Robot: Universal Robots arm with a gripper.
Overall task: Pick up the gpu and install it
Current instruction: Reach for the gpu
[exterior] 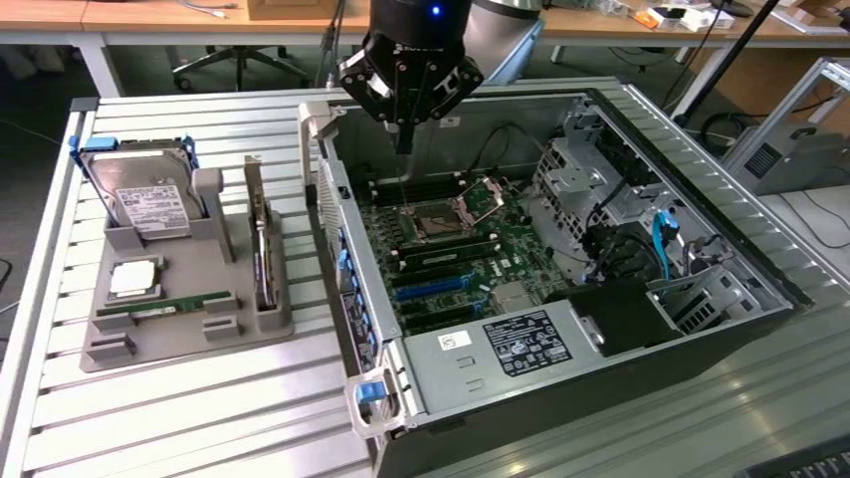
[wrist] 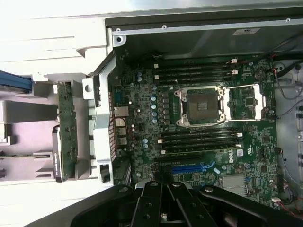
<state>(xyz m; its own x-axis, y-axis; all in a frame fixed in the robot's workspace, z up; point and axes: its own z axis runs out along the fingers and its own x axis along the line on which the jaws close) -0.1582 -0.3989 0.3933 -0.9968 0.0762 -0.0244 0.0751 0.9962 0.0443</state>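
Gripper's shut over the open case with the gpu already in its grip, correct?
No. The gripper is shut over the open case but holds nothing; the exterior view shows the gpu standing on edge in the gray holder beside the case.

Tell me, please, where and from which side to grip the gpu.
Probably the upper long edge of the gpu, near mid-length, coming straight down from above. It stands on edge in the grey holder, whose posts flank its ends, leaving only that edge free. The jaws would close across its thin faces.
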